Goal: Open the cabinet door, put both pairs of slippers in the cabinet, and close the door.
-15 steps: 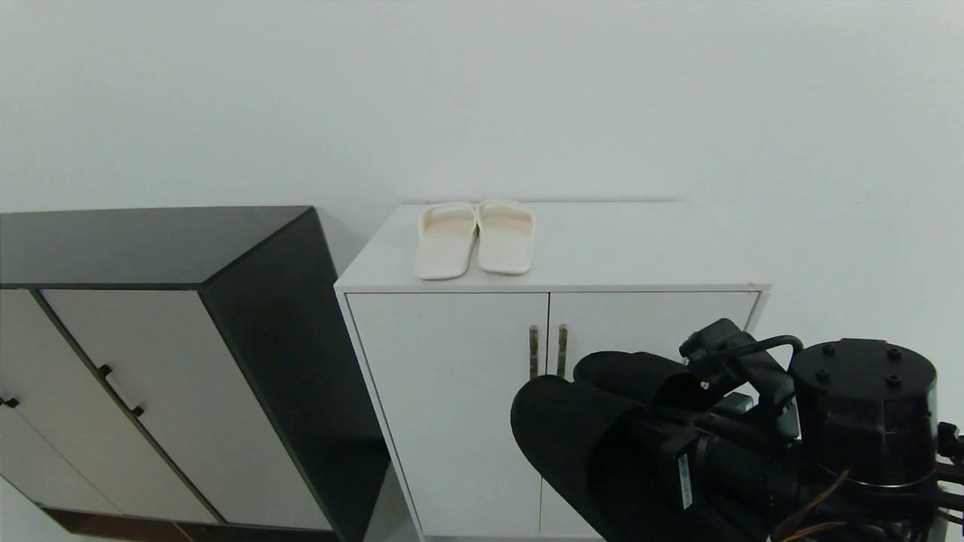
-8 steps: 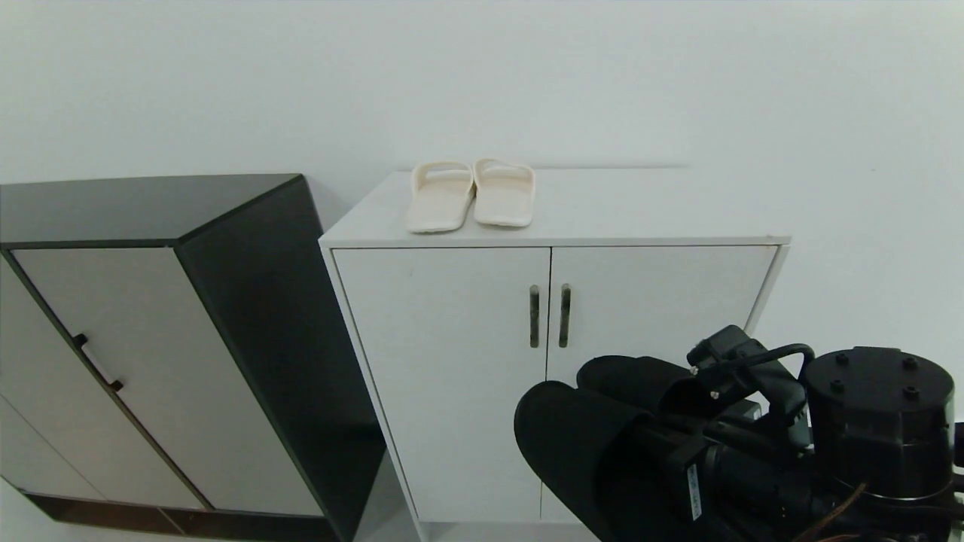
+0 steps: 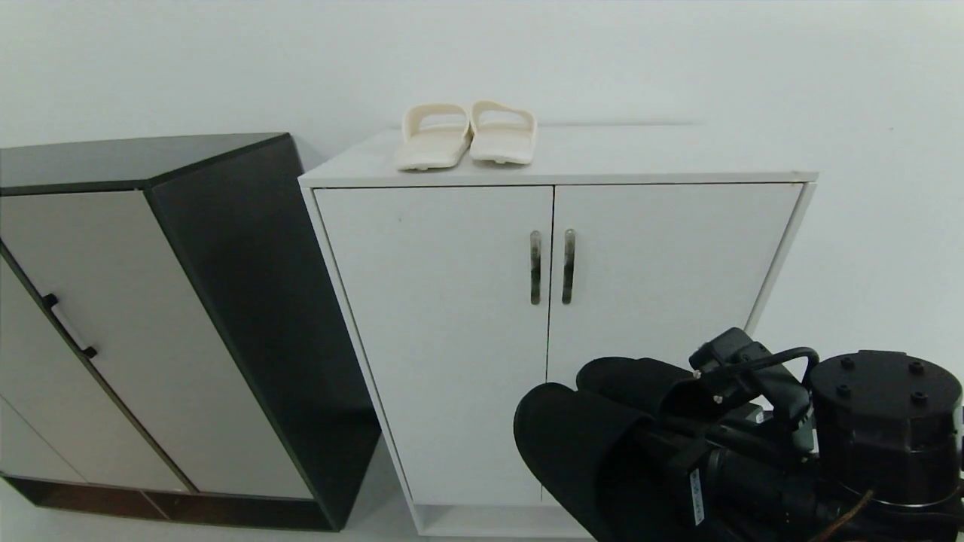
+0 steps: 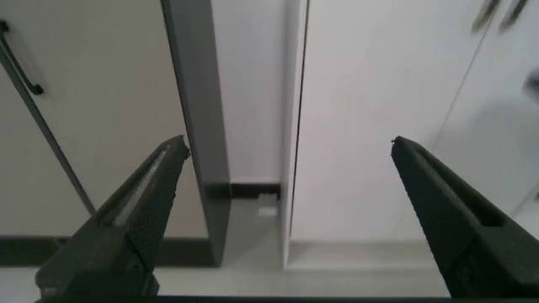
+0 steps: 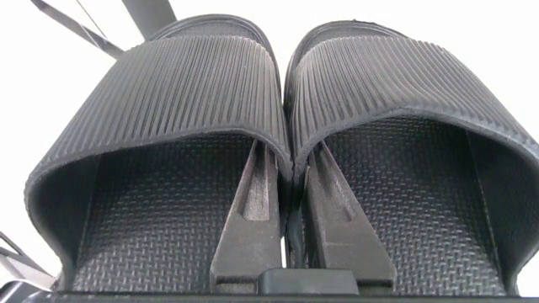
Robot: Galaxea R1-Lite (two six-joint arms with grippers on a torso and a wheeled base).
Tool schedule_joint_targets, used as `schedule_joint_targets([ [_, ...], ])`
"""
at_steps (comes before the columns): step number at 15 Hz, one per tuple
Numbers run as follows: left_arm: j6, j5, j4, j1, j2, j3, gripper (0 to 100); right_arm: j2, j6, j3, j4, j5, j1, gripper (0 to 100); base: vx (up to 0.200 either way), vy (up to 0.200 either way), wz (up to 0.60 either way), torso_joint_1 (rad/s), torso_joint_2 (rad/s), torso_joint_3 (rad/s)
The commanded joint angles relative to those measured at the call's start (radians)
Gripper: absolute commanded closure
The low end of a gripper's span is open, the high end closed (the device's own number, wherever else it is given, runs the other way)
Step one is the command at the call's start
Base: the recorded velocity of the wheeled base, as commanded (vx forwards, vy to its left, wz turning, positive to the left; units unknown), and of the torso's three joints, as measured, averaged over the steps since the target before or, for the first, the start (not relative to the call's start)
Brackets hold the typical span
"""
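Right now the white cabinet stands against the wall with both doors shut, the left door and the right door meeting at a thin seam. The two slim upright handles sit just beside each other on either side of that seam.

On the cabinet's top, toward its left half, the cream slippers lie side by side, touching, toes toward the wall.

Low in front of the right door the black slippers hang in the air, side by side as a pair. The right claw has one finger tucked into each slipper and is pinched narrow, squeezing their two inner strap walls together.

The left claw is spread wide with nothing between its fingers. It faces the narrow gap where the black cabinet stands just beside the white one. A strip of floor shows at the foot of that gap, and the smudged shapes up in one corner of the left wrist view are probably the handles.
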Motion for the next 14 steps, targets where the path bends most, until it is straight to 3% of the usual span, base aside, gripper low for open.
schedule_joint_targets([
  [1,-0.088,-0.029,-0.037,-0.008,0.247,-0.215,0,-0.013,-0.001,0.01,0.001,0.0,0.0,100,0.0,0.0,0.0,-0.076,0.45,0.349],
  [3,-0.087,-0.156,-0.115,-0.019,0.458,-0.289,0,-0.012,-0.001,0.007,0.001,0.003,0.0,100,0.0,0.0,0.0,-0.063,0.44,0.376],
  [5,-0.091,-0.337,-0.302,-0.043,0.681,-0.284,0,0.008,-0.001,0.007,-0.001,0.003,0.0,100,0.0,0.0,0.0,-0.034,0.44,0.398],
  [6,-0.087,-0.389,-0.38,-0.065,0.764,-0.286,0,0.01,-0.001,0.005,-0.001,0.003,0.001,100,0.0,0.0,0.0,-0.012,0.3,0.281],
  [7,-0.084,-0.409,-0.426,-0.103,0.819,-0.295,0,0.008,-0.001,0.004,-0.001,0.003,0.001,100,0.0,0.0,0.0,-0.007,0.16,0.159],
  [8,-0.082,-0.408,-0.509,-0.211,0.925,-0.333,0,0.005,-0.003,-0.006,-0.001,0.003,0.001,100,0.0,0.0,0.0,0.002,0.08,0.085],
  [14,-0.068,-0.389,-0.63,-0.45,1.268,-0.548,0,0.004,-0.015,-0.012,-0.001,0.0,-0.002,100,0.0,0.0,0.0,0.0,0.01,0.006],
])
